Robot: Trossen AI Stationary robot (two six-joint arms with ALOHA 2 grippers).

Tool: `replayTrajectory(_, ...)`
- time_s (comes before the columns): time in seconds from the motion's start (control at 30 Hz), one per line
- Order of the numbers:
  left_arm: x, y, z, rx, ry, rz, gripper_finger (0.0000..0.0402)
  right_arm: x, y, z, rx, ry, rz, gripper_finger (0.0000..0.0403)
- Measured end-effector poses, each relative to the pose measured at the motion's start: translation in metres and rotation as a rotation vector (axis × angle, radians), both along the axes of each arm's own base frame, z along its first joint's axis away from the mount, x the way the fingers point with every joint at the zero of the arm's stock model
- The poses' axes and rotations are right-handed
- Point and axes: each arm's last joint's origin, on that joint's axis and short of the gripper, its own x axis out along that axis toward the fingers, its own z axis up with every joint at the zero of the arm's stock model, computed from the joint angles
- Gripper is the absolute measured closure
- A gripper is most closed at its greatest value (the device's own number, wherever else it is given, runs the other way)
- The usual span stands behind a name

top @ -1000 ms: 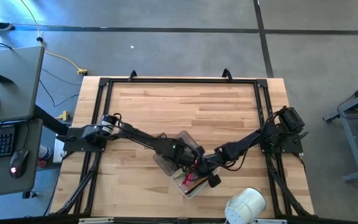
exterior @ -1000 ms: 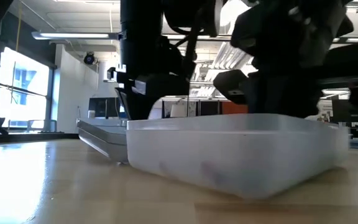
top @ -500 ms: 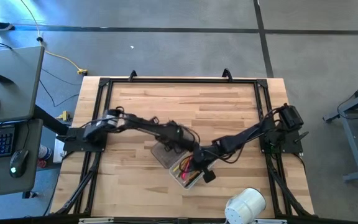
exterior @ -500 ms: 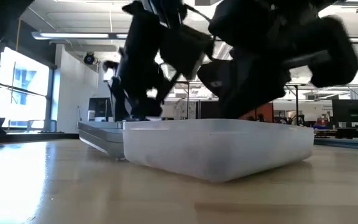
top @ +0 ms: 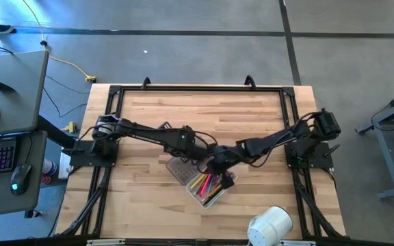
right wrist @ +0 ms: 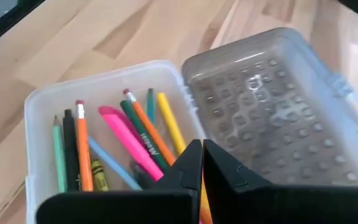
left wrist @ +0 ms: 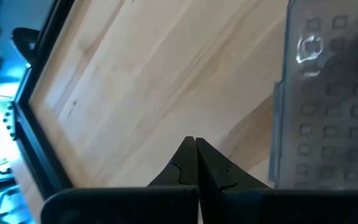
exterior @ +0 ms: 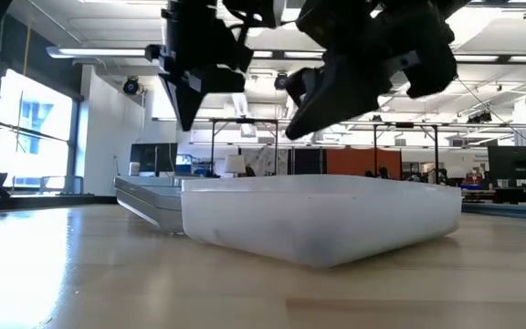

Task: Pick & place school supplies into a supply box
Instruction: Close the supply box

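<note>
The supply box [top: 191, 194] is a small clear box standing on the table's near middle, seen in the low view as supply box [exterior: 318, 219]. Its ribbed lid [top: 178, 169] lies open flat beside it. Several pens and pencils [right wrist: 129, 143] in pink, orange, green, yellow, blue and black lie inside. My left gripper [top: 202, 158] hangs shut above the table by the lid [left wrist: 328, 99]. My right gripper [right wrist: 202, 144] hangs shut over the box's far rim, above the sticks. In the low view, both the left gripper [exterior: 188, 119] and the right gripper [exterior: 292, 132] are clear of the box.
A fat white roll [top: 271, 225] stands near the table's near right edge. A black frame [top: 197, 89] runs around the tabletop. Bare wood lies toward the far edge and to the left of the box. A desk with a keyboard stands off the table's left side.
Both grippers have risen out of the box and drawn back toward the far edge, the left one also toward the left. Early in the second the box slid a little toward the far edge and turned slightly, then stayed still. The pens inside now show uncovered from above.
</note>
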Motion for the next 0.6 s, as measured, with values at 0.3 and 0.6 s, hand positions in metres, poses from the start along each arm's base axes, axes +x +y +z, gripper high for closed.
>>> replayTrajectory(0.3,-0.014,-0.006,0.005,-0.033,0.084,-0.006,0.0381,-0.021,0.010,0.027,0.030,0.026,0.009,0.0403)
replayTrajectory(0.6,-0.066,0.004,0.034,-0.014,-0.052,0.063,0.0380,-0.041,0.062,0.005,0.029,0.180,0.217,0.0403)
